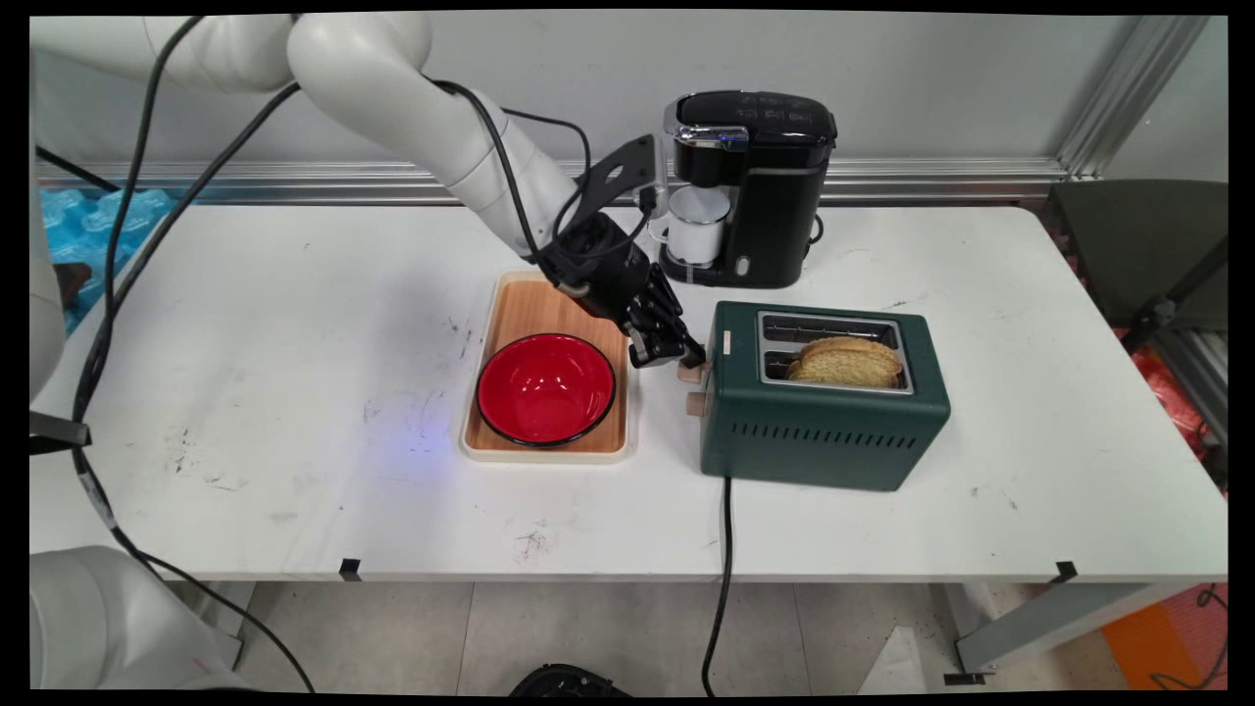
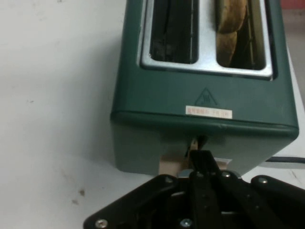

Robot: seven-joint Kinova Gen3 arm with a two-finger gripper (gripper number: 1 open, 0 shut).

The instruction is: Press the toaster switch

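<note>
A dark green two-slot toaster (image 1: pixel 824 431) stands right of the table's middle. Slices of toast (image 1: pixel 845 361) stick up from its near slot, and the far slot is empty. My black gripper (image 1: pixel 683 355) is at the toaster's left end with its fingers shut together, their tips resting on top of the wooden lever knob (image 1: pixel 692 373). A second wooden knob (image 1: pixel 696 404) sits just below. In the hand view the shut gripper (image 2: pixel 200 155) points at the toaster's end wall (image 2: pixel 200 95), with the pale lever (image 2: pixel 170 165) beside and under the tips and the toast (image 2: pixel 229 28) in the right slot.
A wooden tray (image 1: pixel 534 304) holding a red bowl (image 1: pixel 546 388) lies just left of the toaster, under my arm. A black coffee maker (image 1: pixel 755 186) with a white mug (image 1: pixel 696 227) stands behind. The toaster's black cord (image 1: pixel 724 549) runs over the table's front edge.
</note>
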